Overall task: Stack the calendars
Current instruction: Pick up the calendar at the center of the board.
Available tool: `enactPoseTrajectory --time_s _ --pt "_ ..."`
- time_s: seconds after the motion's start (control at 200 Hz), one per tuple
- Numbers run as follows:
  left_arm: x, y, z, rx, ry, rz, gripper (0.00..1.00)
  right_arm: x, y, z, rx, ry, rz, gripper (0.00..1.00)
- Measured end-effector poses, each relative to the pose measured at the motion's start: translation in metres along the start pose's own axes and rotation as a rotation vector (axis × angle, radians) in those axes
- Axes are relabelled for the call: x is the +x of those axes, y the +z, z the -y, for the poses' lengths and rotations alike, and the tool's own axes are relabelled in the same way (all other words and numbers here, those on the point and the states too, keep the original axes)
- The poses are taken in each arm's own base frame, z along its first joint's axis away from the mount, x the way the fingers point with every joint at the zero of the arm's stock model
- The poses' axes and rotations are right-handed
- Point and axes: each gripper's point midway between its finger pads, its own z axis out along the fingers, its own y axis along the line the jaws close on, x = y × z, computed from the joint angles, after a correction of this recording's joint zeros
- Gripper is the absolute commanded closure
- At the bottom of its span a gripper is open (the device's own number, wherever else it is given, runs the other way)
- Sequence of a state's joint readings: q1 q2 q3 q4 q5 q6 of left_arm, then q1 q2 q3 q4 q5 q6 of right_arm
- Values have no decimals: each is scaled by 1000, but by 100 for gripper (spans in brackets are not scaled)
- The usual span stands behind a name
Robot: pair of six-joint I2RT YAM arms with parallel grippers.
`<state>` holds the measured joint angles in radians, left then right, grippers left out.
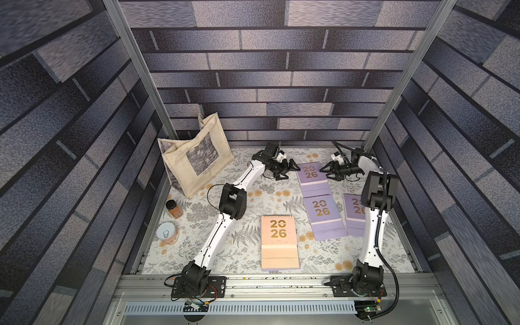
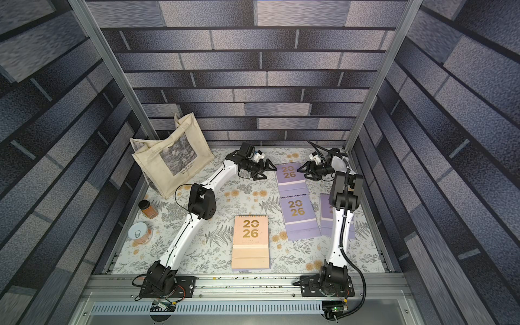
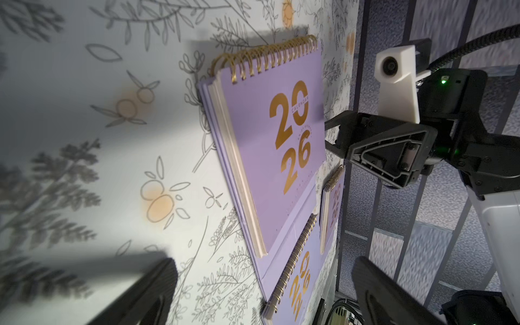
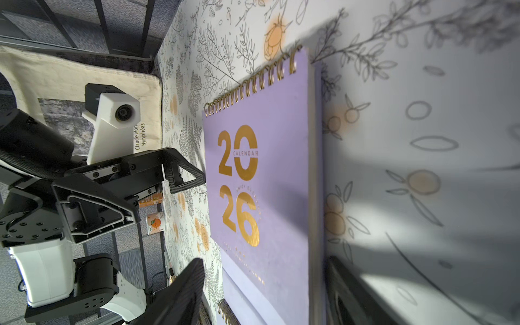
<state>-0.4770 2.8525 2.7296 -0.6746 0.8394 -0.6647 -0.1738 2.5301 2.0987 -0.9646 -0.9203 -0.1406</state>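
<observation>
Four calendar spots in my view; I judge stacking about half done. Far lavender calendar (image 1: 311,176), right of centre, tops lavender layers. Peach calendar (image 1: 278,239), low centre, shows lavender edge beneath. Middle lavender calendar (image 1: 323,215) and right lavender calendar (image 1: 353,218), half hidden by arm, lie apart and need merging. Left gripper (image 1: 291,172) spread wide, empty. Right gripper (image 1: 326,174) has jaws apart, grasping nothing. Both flank far one. Floral cloth (image 1: 253,202) flat. Brick-print walls (image 1: 281,84) close. Tote bag (image 1: 194,160) upper left.

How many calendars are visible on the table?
4: far lavender calendar at the back; middle lavender calendar just nearer the robot; right lavender calendar partly behind the right arm; peach calendar front-centre, a lavender edge peeking beneath it, so more may be hidden.
</observation>
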Motion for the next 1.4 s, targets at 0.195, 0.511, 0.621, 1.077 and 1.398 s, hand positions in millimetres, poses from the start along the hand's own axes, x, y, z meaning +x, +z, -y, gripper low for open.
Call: enactPoseTrajectory --time_s 0.195,0.511,0.621,1.077,1.398 --pt "1 3 2 -11 3 4 0 9 10 -8 -20 2 -28 32" --pt "0 10 6 -8 -36 30 0 20 31 -26 -68 4 -73 34" --pt "-3 11 6 1 -46 45 0 20 31 -26 -75 16 -73 35" --pt "-12 13 8 60 -77 85 0 21 38 -30 -79 18 -83 45" --pt "-8 8 6 74 -73 84 0 15 38 -41 -141 -21 -60 81"
